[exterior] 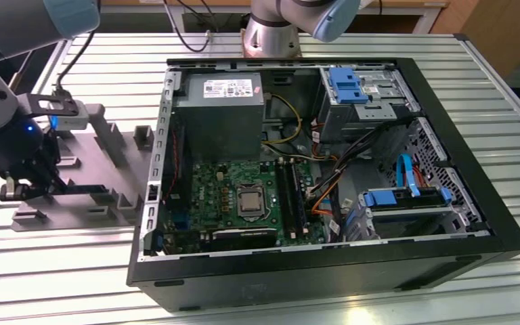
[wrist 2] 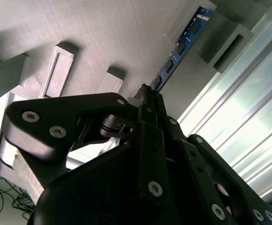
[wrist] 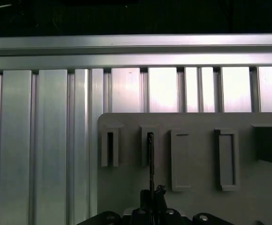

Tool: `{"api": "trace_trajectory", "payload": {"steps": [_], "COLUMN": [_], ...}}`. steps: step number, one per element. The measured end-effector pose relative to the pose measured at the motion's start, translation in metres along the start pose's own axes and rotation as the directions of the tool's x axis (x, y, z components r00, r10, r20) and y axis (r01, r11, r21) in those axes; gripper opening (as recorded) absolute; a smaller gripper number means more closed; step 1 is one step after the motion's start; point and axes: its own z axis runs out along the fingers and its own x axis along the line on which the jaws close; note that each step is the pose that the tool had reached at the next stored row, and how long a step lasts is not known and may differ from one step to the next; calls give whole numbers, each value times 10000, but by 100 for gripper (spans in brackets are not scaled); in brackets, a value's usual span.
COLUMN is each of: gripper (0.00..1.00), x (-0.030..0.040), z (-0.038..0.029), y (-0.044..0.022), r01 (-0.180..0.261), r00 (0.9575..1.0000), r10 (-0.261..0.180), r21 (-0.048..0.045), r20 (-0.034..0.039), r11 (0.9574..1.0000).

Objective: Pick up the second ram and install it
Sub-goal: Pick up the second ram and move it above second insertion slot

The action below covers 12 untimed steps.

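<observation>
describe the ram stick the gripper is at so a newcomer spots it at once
On the exterior view's left, beside the open computer case, lies a grey fixture plate with raised slotted holders. The second ram stands on edge there, one end between the gripper's fingers. It is the only thin blue circuit-board strip among plain grey blocks.

No legible text; white label (exterior: pixel 227 87) on power supply (exterior: pixel 213 115) unreadable.

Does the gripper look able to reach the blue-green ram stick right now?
Likely yes: the gripper is closed on the thin blue-green ram stick standing in the grey holder; nothing blocks it.
</observation>
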Motion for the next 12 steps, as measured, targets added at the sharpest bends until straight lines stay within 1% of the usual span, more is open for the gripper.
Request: {"api": "trace_trajectory", "payload": {"steps": [12], "gripper": [14], "x": [-1], "z": [-45], "y": [1], "r01": [0], "r00": [10000], "r10": [0], "r21": [-1], "r20": [-1], "r11": [10000]}}
